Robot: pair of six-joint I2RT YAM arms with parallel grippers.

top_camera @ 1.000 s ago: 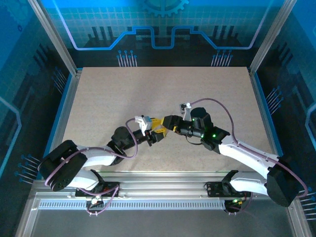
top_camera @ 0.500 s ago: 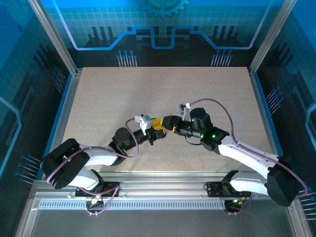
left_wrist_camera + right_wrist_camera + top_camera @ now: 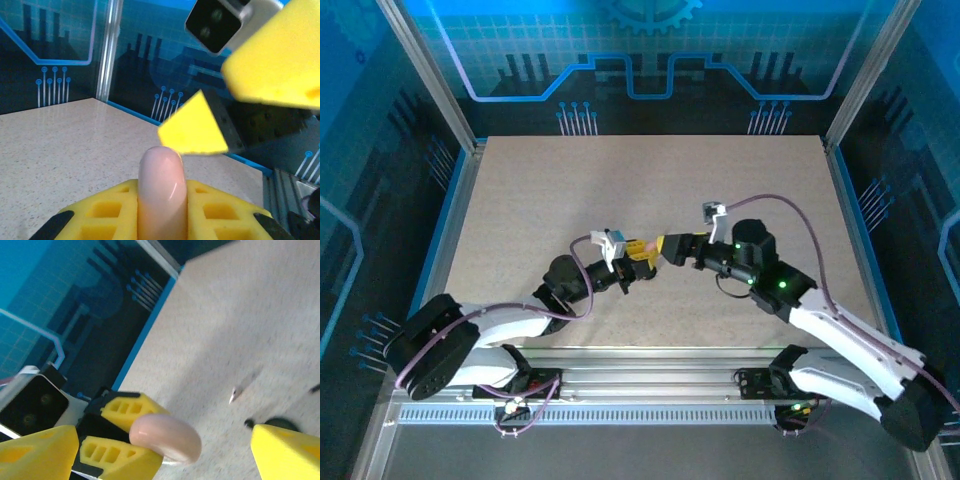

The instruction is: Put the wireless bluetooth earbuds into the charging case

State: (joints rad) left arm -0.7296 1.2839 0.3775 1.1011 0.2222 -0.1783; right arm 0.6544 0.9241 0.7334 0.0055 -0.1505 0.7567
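Top view: the left gripper (image 3: 638, 262) and the right gripper (image 3: 667, 248) sat tip to tip just below frame centre, over the beige table (image 3: 640, 180). The left arm came in from the lower left and the right arm from the lower right. The yellow fingertips were nearly touching. The pink case showed only as a small bit between them.

Left wrist view: the pink case (image 3: 161, 192) stood on edge at bottom centre. The left gripper's two yellow fingers (image 3: 107, 207) were clamped on it, one on each side. The right gripper's fingers showed at upper right, a small wedge just above the top of the case and a big block in the top right corner. There was a clear gap between them, so they were apart. Whether the wedge touched the case could not be told.

Right wrist view: the case (image 3: 166, 437) was at bottom centre, gripped from the left by the left gripper's fingers (image 3: 120, 412). The right gripper's own fingers (image 3: 287, 452) sat in the two lower corners, spread wide. The case lay between them, clear of both. A tiny pale sliver (image 3: 236, 392) lay on the table right of centre, too blurred to identify.
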